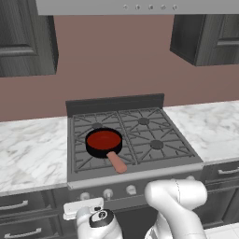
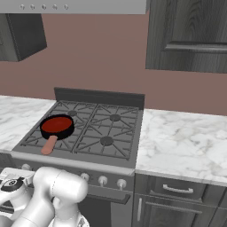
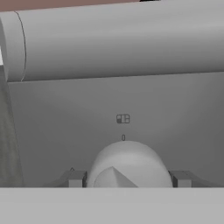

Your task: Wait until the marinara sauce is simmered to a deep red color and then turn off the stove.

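The marinara sauce (image 1: 103, 139) (image 2: 56, 124) is a smooth deep red disc in a small black pan whose salmon handle (image 1: 116, 162) points toward the front edge. It sits on the front left burner of the stove (image 1: 149, 126) (image 2: 113, 133). My gripper (image 3: 128, 179) is low at the stove's front panel, at its left end. Its two fingertips (image 3: 75, 179) flank a round grey knob (image 3: 127, 162) and are shut on it. The white hand (image 1: 84, 208) (image 2: 9, 186) shows at the panel in both base views.
More silver knobs (image 1: 131, 189) (image 2: 103, 180) line the panel to the right of my hand. Marble counters (image 1: 28, 149) (image 2: 186, 142) run on both sides of the stove. Dark drawers sit below and dark cabinets (image 2: 190, 35) hang above.
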Available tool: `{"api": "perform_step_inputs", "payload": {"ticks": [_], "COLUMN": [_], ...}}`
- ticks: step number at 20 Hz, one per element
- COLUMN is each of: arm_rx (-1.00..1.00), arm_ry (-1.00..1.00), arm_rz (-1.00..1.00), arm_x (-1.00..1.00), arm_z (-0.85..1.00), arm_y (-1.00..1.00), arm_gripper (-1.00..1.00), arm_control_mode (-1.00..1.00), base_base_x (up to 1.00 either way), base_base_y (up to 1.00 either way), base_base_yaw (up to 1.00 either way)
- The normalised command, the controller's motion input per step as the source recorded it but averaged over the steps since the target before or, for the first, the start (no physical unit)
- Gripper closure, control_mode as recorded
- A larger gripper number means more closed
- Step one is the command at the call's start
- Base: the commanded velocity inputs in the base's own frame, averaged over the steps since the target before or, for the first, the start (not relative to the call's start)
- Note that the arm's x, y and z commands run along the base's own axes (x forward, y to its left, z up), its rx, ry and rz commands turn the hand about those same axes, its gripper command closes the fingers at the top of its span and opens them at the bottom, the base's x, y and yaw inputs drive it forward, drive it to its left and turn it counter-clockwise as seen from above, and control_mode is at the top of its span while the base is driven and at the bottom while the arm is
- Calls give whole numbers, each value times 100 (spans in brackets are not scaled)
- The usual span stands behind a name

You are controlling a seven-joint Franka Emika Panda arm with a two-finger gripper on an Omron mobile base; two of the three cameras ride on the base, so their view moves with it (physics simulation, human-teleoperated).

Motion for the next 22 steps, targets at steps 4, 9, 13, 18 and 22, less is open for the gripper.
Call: {"api": "perform_step_inputs", "payload": {"ticks": [4, 9, 13, 18, 22], "arm_rx": [0, 0, 0, 0, 1], "arm_ry": [0, 0, 0, 0, 0], "arm_rz": [0, 0, 0, 0, 0], "arm_x": [0, 0, 0, 0, 0], "arm_z": [0, 0, 0, 0, 0], "arm_y": [0, 0, 0, 0, 0], "arm_gripper": [100, 100, 100, 100, 100], "arm_control_mode": [-100, -100, -100, -100, -100], "base_base_x": [0, 0, 0, 0, 0], "base_base_y": [0, 0, 0, 0, 0], "base_base_yaw": [0, 0, 0, 0, 0]}}
